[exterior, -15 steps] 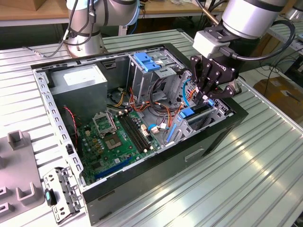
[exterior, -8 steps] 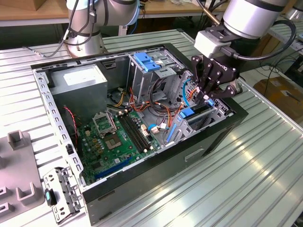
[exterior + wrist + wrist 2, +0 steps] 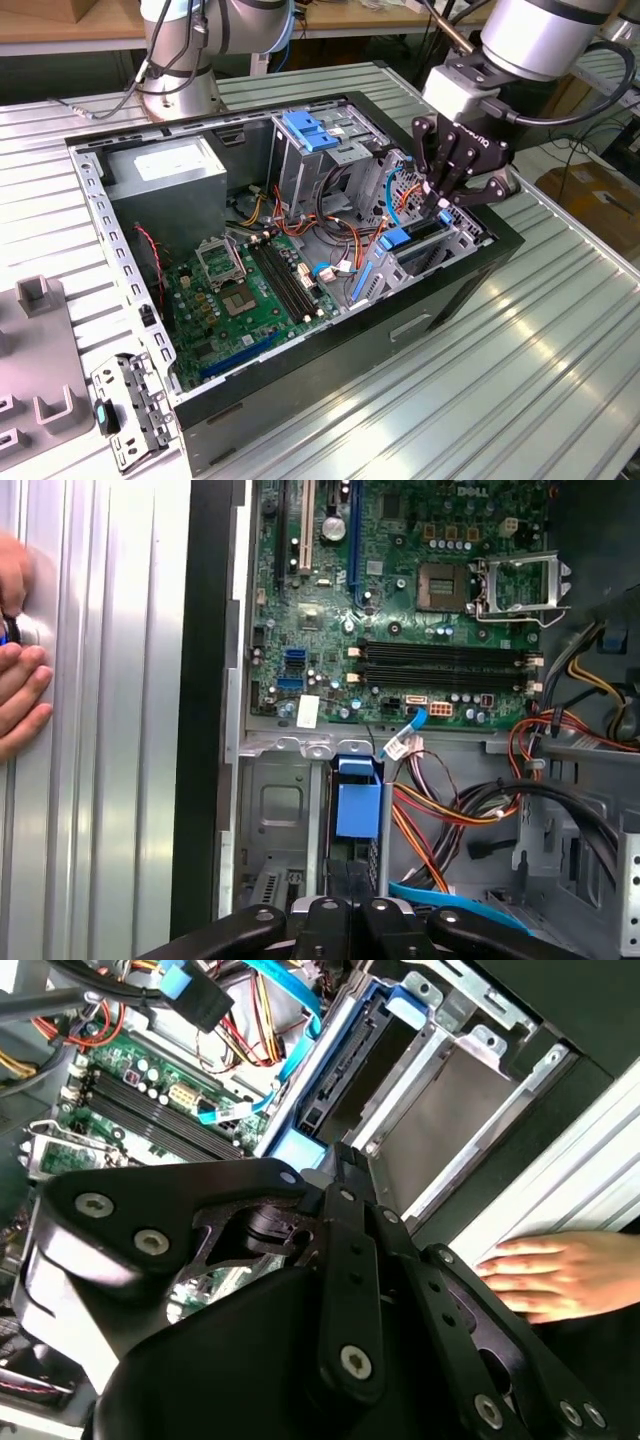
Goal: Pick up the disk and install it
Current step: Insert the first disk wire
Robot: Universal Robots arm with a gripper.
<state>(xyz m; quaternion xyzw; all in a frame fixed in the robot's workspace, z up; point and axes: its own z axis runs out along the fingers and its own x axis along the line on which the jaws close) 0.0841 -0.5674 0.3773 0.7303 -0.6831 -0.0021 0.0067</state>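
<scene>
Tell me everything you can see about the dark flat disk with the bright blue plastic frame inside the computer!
The dark, flat rectangular disk has bright blue plastic rails along its edges. It stands on edge inside the grey metal bay at the corner of the open black computer case, toward the exterior view's right. Its blue end points up at the black gripper right above it; whether they touch is unclear.

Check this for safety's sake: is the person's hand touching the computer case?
Apart. In the first wrist view the hand rests on the ribbed table, and bare table strips lie plainly between it and the black wall of the case.
</scene>
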